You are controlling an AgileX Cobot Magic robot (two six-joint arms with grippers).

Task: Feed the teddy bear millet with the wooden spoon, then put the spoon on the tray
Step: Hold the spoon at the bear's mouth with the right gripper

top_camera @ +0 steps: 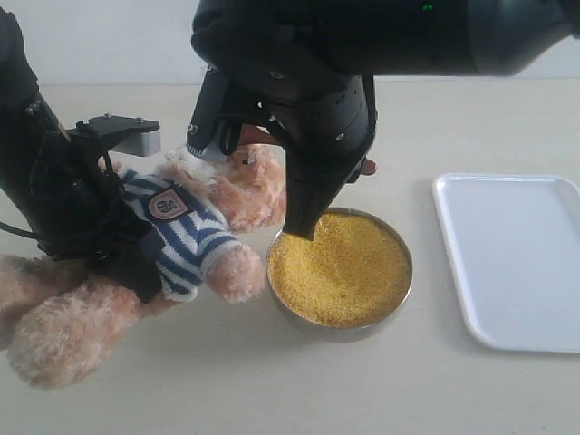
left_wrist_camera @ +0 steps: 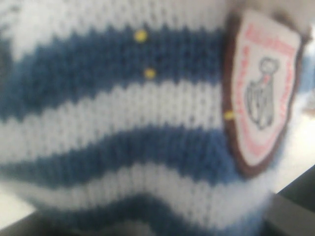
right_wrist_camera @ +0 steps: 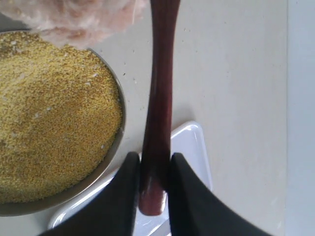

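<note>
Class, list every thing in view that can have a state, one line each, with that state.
teddy bear, propped up, torso gripped
left pincer, closed on the teddy bear
millet, fills the metal bowl
wooden spoon, held aloft, handle end clamped
right pincer, shut on the wooden spoon
tray, bare where visible

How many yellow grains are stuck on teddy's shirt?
3: one grain and another close together on a navy shirt stripe, one at the badge's brown edge. More may hide outside this view.
</note>
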